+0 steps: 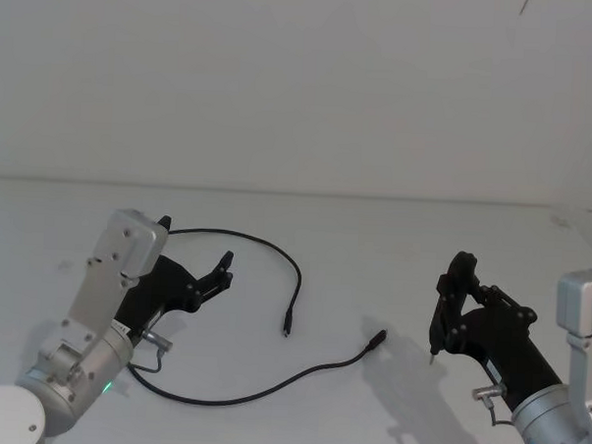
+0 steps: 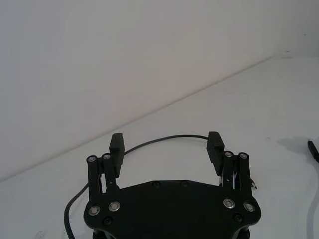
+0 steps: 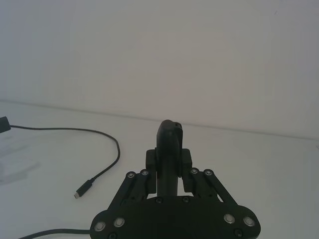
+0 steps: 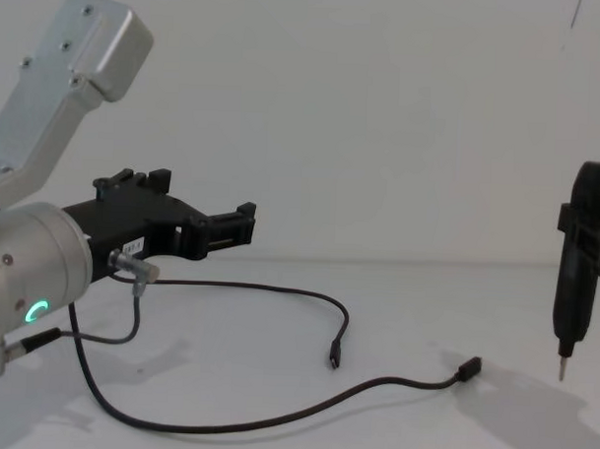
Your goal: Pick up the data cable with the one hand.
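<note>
White table (image 1: 374, 235), data cable (image 1: 299, 277) beyond parted jaws of left gripper (image 1: 223, 268); right gripper (image 1: 451, 312) tight on black tool (image 4: 576, 303).

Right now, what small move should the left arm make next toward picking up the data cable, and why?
Probably ease the left gripper forward and down onto the curved stretch of the data cable. It hangs open above the table, and the left wrist view shows that stretch crossing just beyond the gap between its fingers, so nothing is grasped. The right gripper sits parked at the right.
</note>
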You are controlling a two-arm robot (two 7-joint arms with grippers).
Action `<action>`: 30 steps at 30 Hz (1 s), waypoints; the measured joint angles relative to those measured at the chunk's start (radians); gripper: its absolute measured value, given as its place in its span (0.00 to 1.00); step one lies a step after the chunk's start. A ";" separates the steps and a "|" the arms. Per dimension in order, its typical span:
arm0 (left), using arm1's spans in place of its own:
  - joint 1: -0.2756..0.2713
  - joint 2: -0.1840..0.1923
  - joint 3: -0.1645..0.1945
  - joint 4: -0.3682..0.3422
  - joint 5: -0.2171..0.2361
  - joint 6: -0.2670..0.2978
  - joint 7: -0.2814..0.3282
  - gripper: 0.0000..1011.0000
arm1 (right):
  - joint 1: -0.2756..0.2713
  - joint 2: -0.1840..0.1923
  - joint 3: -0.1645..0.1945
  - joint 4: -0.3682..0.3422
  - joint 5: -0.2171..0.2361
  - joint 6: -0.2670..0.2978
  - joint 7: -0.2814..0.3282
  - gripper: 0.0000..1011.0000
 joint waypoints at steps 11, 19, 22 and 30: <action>0.000 0.001 0.000 0.000 0.000 -0.001 0.001 0.99 | 0.000 0.000 0.000 0.000 0.000 0.000 0.000 0.28; 0.000 0.001 0.000 0.000 0.000 -0.001 0.001 0.99 | 0.000 0.000 0.000 0.000 0.000 0.000 0.000 0.28; 0.000 0.001 0.000 0.000 0.001 -0.001 0.001 0.99 | 0.000 0.000 0.000 0.000 0.000 0.000 0.000 0.28; 0.000 0.001 0.000 0.001 0.000 -0.001 0.001 0.99 | 0.000 0.000 0.000 0.000 0.000 0.000 0.000 0.28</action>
